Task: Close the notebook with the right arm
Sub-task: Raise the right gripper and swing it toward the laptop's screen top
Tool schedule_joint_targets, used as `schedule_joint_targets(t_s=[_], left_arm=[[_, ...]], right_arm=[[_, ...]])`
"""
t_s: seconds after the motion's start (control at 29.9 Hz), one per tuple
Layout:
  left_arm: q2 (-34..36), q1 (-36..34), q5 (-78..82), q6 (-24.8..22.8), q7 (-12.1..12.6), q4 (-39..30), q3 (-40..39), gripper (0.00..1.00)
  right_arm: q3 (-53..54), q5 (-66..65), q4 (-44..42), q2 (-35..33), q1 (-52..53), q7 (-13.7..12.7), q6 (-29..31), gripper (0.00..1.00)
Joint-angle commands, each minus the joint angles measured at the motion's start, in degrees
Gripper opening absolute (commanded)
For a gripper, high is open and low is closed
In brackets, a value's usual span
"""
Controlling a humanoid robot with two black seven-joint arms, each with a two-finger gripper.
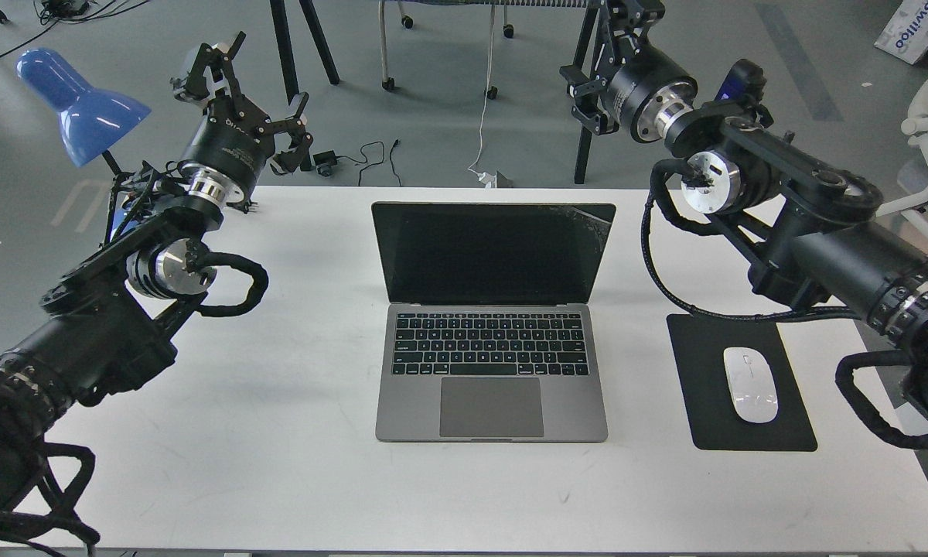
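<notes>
The notebook (492,371) is a space-grey laptop standing open in the middle of the white table (278,480), with its black screen (492,251) upright and facing me. My right arm (812,232) comes in from the right. Its gripper (599,50) is raised beyond the table's far edge, above and to the right of the screen's top right corner, apart from it, fingers spread and empty. My left gripper (272,70) is raised at the far left, open and empty, well away from the notebook.
A black mousepad (711,433) with a white mouse (751,384) lies right of the notebook, under my right arm. A blue lamp (77,104) stands at the far left behind my left arm. Chair and stand legs and cables lie on the floor beyond the table.
</notes>
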Motion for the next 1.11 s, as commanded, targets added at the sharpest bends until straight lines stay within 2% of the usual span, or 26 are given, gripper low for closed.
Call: schedule_joint_targets(t_s=[0.0, 0.2, 0.64, 1.07], left_arm=[[0.0, 0.0, 0.0, 0.0, 0.0, 0.0, 0.0, 1.0], [0.0, 0.0, -0.1, 0.0, 0.0, 0.0, 0.0, 1.0], [0.0, 0.0, -0.1, 0.0, 0.0, 0.0, 0.0, 1.0], [0.0, 0.0, -0.1, 0.0, 0.0, 0.0, 0.0, 1.0]], right_arm=[[-0.9, -0.2, -0.2, 0.3, 0.0, -1.1, 0.0, 1.0], [-8.0, 0.1, -0.2, 0.3, 0.2, -1.2, 0.0, 1.0], [-15.3, -0.1, -0.2, 0.2, 0.6, -1.8, 0.1, 1.0], [-16.6, -0.4, 1.9, -0.5, 0.5, -1.8, 1.1, 1.0]])
